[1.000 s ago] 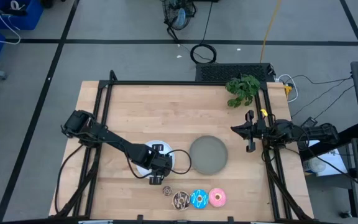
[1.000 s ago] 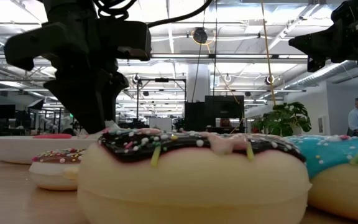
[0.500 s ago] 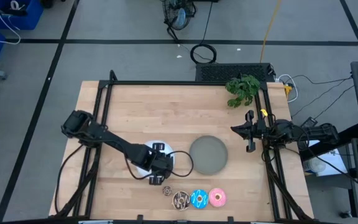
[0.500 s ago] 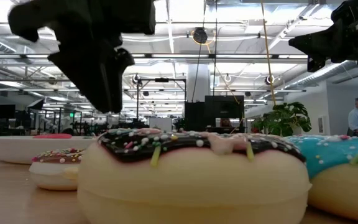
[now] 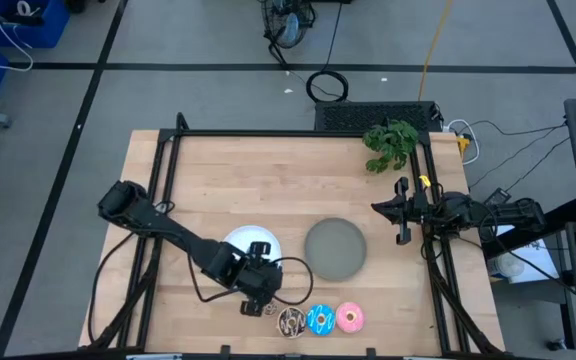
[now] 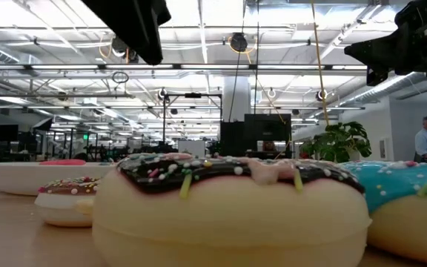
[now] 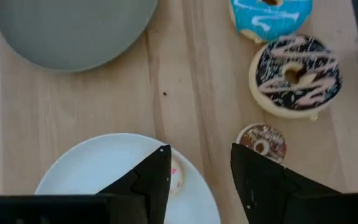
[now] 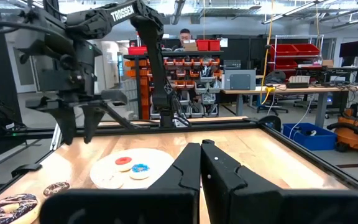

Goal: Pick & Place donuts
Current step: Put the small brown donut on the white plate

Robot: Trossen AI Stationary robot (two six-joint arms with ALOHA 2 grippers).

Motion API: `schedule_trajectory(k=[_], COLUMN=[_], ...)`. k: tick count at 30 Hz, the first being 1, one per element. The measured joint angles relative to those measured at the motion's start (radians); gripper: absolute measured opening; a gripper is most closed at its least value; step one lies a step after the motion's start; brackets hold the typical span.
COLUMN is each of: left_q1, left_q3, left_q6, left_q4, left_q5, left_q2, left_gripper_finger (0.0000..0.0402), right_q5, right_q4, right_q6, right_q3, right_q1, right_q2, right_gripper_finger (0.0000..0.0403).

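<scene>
**Left arm hung over front of table, jaws apart, empty**

The wooden table (image 5: 268,190) carried a grey plate (image 5: 335,249) and a white plate (image 5: 258,243) w/ red (image 8: 123,162), blue (image 8: 140,168) and whitish tiny donuts. Left arm stretched diagonally across; left gripper (image 5: 257,301) poised above bare wood betw. white plate and tiny brown donut (image 7: 261,140), fingers spread, holding nothing. Sprinkled dark donut (image 5: 291,320), blue donut (image 5: 320,319), pink donut (image 5: 350,317) sat in a row at front edge. Right gripper (image 5: 401,212) waited at right rail, clamped closed, empty.
</scene>
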Motion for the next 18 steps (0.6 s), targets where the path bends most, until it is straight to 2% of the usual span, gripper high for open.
schedule_trajectory(k=[6, 18], left_q1=[-0.021, -0.038], left_q3=[0.001, 0.001], left_q6=[-0.027, -0.015], left_q4=[0.0, -0.002], left_q5=[-0.002, -0.006], left_q2=[0.0, 0.0], left_gripper_finger=[0.0155, 0.0015], right_q5=[0.0, 0.0], right_q4=[0.0, 0.0], right_q6=[-0.002, -0.001], right_q3=[0.0, 0.0], right_q1=[0.0, 0.0], right_q2=[0.0, 0.0], right_gripper_finger=[0.0, 0.0])
